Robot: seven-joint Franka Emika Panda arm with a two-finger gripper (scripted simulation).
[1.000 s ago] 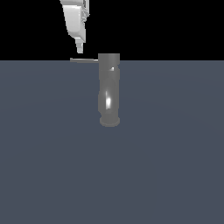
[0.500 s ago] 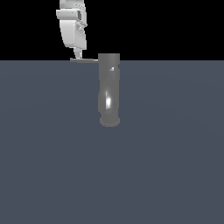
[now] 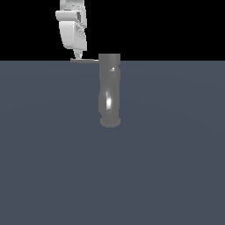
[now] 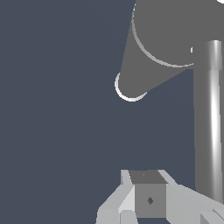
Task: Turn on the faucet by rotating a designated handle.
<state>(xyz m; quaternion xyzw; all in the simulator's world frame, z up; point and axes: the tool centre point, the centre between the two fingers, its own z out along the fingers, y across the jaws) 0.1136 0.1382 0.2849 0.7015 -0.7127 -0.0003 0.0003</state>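
Upper middle of the exterior view, the faucet [image 3: 109, 90] stands upright on the dark bench [image 3: 52, 167], its handle [image 3: 84, 60] running level from the top toward the exterior view's left. Above the rod's outer end hangs the end effector [image 3: 77, 56], its white body reaching up out of the frame and its tip right at the rod; whether it touches cannot be made out. From this side the fingers merge into one narrow point, and the wrist view shows only the blocky underside of the end effector [image 4: 149, 199], so I cannot tell whether it is spread or pressed together. That wrist view also shows the handle [image 4: 208, 118] as a bright bar beside the end effector, and the faucet [image 4: 166, 48] seen from above. The step in hand looks like setting the tip against the rod to sweep it round. The risk lies in how near the free end the contact sits: a thin, smooth rod could let the tip slip off the end or ride over it, leaving the handle unturned. Pressing down rather than sideways would only jam against the rod.
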